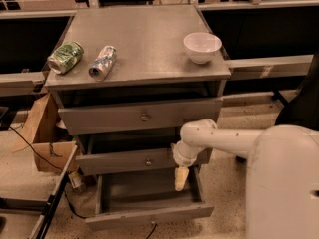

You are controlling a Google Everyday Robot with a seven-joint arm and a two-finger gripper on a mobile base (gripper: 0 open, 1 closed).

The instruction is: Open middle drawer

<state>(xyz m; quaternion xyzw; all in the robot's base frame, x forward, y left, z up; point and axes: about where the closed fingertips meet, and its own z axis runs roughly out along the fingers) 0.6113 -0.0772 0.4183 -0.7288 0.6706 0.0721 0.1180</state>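
Found a white arm (229, 136) reaching in from the right across a grey cabinet (139, 79) of three drawers. Placed the middle drawer (114, 162) between a taller top drawer (109, 119) and a bottom drawer (149, 214) drawn well out; judged it clearly partly out. Spotted the gripper (182, 178) hanging tip-down at that drawer's right end, over the bottom drawer's cavity and well right of the small knob (148, 162); could not tell whether parted or closed. Judged the knob not yet taken. Feared a slip off so small a knob on the pull, or a grab at the wrong front among three stacked so close. Feared also a snag on the bottom drawer's rim when shifting left, and a hard tug rocking the cabinet enough to roll the cans (65, 57). Noted on the bare metal top (144, 34) a white bowl (202, 47) toward the right edge, and both cans on their sides at the left, just beside each other. Made out a speckled floor (20, 183), a cardboard box (42, 133) at the cabinet's left, and a dark cable (30, 148) running across it.
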